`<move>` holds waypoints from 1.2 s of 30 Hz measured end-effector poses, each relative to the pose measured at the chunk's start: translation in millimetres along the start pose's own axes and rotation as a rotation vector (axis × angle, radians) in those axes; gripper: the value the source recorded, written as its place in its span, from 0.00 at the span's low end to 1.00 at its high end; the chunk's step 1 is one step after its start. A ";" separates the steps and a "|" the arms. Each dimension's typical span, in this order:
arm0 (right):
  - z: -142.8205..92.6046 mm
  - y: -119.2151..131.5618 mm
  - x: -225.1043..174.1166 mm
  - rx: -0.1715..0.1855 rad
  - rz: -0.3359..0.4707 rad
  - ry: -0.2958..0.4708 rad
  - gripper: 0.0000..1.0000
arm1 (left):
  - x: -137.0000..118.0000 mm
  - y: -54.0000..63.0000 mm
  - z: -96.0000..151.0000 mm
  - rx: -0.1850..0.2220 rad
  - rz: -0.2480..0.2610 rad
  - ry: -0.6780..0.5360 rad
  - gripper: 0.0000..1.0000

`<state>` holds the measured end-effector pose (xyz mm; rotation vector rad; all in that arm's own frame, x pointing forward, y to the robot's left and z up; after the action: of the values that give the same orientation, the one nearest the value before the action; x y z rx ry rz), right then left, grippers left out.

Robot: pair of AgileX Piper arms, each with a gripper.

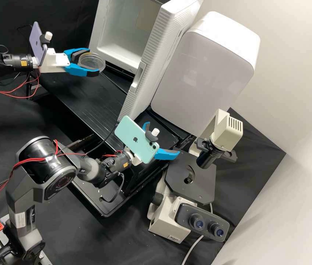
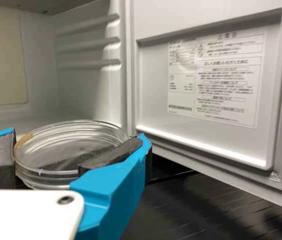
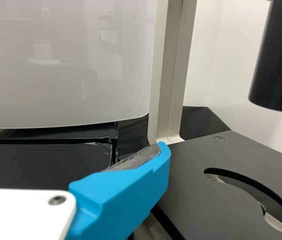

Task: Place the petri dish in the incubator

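- In the foreground, a white microscope with a flat black stage is seen at the bench's near corner. The right gripper is held just over the stage's edge, well apart from the incubator's mouth. That spot is judged to leave the other arm's path free. This claw is open.
- Behind it, the thick white incubator door is swung wide open, so the way into the chamber is unobstructed. Its labelled inner panel is seen just beside the dish from the left wrist.
- Farther back, the clear round plastic petri dish is held above the ribbed black bench top. It is clamped across its rim by the closed left gripper. It is held level, presumably so that lid and contents are not disturbed.
- The dish is placed at the threshold of the white incubator chamber, in line with the opening. Whether its far edge is already past the sill cannot be told. The placing is judged not yet done, since the dish has not been set down and released inside.
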<state>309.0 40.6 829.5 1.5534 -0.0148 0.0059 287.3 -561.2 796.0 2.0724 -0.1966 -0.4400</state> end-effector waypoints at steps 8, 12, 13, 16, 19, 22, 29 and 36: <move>0.0 0.0 0.0 0.000 0.000 0.000 1.00 | 12.4 13.4 9.8 0.048 0.044 -0.033 0.00; 0.0 0.0 0.0 0.000 0.000 0.000 1.00 | 25.8 19.9 8.6 0.066 0.046 -0.009 0.00; 0.0 0.0 0.0 0.000 0.000 0.000 1.00 | 32.3 22.8 7.3 0.066 0.049 0.007 0.00; 0.0 0.0 0.0 0.000 0.000 0.000 1.00 | 48.8 28.9 3.6 0.057 0.052 0.050 0.00; 0.0 0.0 0.0 0.000 0.000 0.000 1.00 | 68.3 30.7 0.5 0.060 0.031 0.077 0.00; 0.0 0.0 0.0 0.000 0.000 0.000 1.00 | 89.1 34.6 -2.8 0.056 0.012 0.103 0.00; 0.0 0.0 0.0 0.000 0.000 0.000 1.00 | 134.0 37.1 -14.4 0.034 -0.036 0.195 0.00; 0.0 0.0 0.0 0.000 0.000 0.000 1.00 | 169.7 45.7 -29.3 0.009 -0.060 0.299 0.00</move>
<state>309.0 40.6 829.5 1.5534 -0.0148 0.0059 456.8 -614.5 809.8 2.1280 0.0421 -0.1608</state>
